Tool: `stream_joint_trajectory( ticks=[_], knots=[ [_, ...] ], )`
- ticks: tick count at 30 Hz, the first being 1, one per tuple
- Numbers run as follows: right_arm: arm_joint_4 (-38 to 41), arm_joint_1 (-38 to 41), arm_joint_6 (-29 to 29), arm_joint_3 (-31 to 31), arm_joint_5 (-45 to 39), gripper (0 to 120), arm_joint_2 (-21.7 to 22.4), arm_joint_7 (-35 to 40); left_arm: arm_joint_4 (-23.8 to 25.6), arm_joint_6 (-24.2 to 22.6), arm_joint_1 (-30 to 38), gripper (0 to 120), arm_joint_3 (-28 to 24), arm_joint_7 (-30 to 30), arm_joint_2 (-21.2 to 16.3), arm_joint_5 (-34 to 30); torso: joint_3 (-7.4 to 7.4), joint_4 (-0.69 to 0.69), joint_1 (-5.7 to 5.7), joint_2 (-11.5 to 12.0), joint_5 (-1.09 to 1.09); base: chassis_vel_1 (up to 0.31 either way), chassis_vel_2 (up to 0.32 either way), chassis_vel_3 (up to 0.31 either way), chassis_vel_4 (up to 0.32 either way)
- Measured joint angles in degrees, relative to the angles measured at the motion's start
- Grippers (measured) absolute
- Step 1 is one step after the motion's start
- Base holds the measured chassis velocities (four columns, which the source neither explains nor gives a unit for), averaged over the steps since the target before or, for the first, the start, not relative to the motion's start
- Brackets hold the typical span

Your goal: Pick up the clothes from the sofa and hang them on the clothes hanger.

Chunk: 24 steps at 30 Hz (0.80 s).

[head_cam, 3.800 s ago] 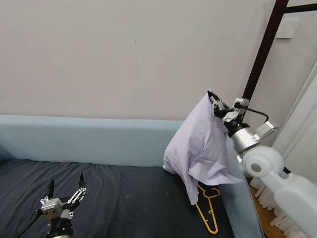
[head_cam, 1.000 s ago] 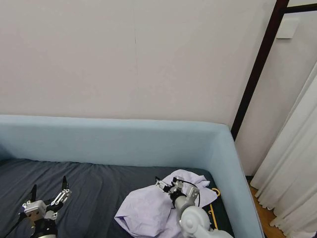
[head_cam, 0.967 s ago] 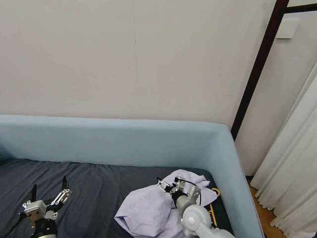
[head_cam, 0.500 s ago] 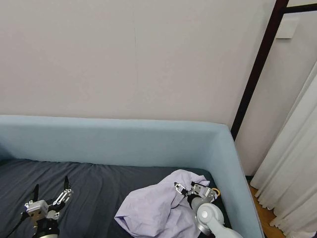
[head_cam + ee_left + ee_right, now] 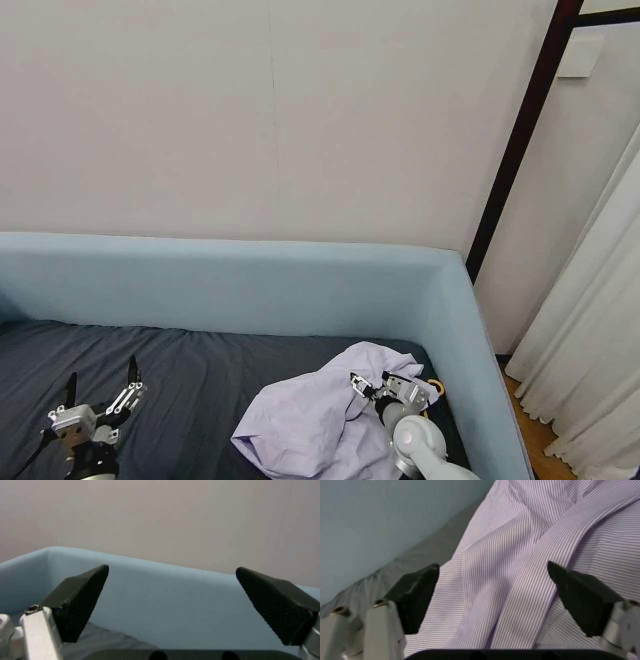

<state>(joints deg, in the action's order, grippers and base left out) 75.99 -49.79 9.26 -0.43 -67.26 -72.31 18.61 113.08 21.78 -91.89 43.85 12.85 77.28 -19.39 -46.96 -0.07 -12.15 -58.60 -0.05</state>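
Note:
A lilac striped shirt [image 5: 315, 415] lies crumpled on the dark sofa seat [image 5: 200, 385] near the right armrest. A yellow hanger [image 5: 436, 386] peeks out from under its right edge. My right gripper [image 5: 387, 384] stands open just over the shirt's right side, with nothing between its fingers. In the right wrist view the striped cloth [image 5: 520, 566] spreads below the spread fingertips [image 5: 417, 594]. My left gripper [image 5: 97, 396] hovers open above the seat at the lower left, far from the shirt.
The light blue sofa back [image 5: 220, 285] runs behind the seat and turns into the right armrest [image 5: 470, 370]. A dark pole [image 5: 515, 140] rises beside the armrest, with white curtains [image 5: 595, 360] further right.
The right gripper brought the shirt down from beside the pole onto the seat, let go of it, and has shifted right to the shirt's edge. The left gripper moved a little to the left.

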Motion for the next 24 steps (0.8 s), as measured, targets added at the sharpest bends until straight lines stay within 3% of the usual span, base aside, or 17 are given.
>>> stream_joint_trajectory(
  ticks=[7, 9, 13, 17, 24],
  knots=[
    [1.69, -0.45, -0.53, -0.21, 0.85, 53, 0.57, 0.28, 0.02, 0.07, -0.03, 100, -0.22, 0.0, 0.24, 0.09, 0.0, 0.0, 0.0, 0.0, 0.0, 0.0, 0.0, 0.0, 0.0],
    [2.29, -0.67, -0.51, -0.23, 0.84, 50, 0.86, 0.54, 0.05, 0.07, -0.04, 100, -0.22, 0.01, 0.25, 0.1, 0.0, 0.0, 0.0, 0.0, 0.0, 0.0, 0.0, 0.0, 0.0],
    [3.93, -1.38, -0.1, -0.29, 0.7, 63, 1.94, 1.18, 0.12, 0.07, -0.09, 100, -0.21, 0.01, 0.3, 0.15, 0.0, -0.01, 0.0, 0.0, 0.0, 0.0, 0.0, 0.0, 0.0],
    [2.78, -1.23, 0.49, 0.47, 0.59, 83, 1.69, 2.7, 0.45, 0.08, -0.3, 100, -0.51, 0.03, 0.46, 0.77, 0.0, 0.0, 0.0, 0.0, 0.0, 0.0, 0.0, 0.0, 0.0],
    [0.97, -0.92, 0.75, 0.77, 1.09, 99, 1.19, 2.68, 0.48, 0.08, -0.42, 100, -0.52, 0.03, 0.44, 0.91, 0.0, 0.0, 0.0, 0.0, 0.0, 0.0, 0.0, 0.0, 0.0]
  ],
)
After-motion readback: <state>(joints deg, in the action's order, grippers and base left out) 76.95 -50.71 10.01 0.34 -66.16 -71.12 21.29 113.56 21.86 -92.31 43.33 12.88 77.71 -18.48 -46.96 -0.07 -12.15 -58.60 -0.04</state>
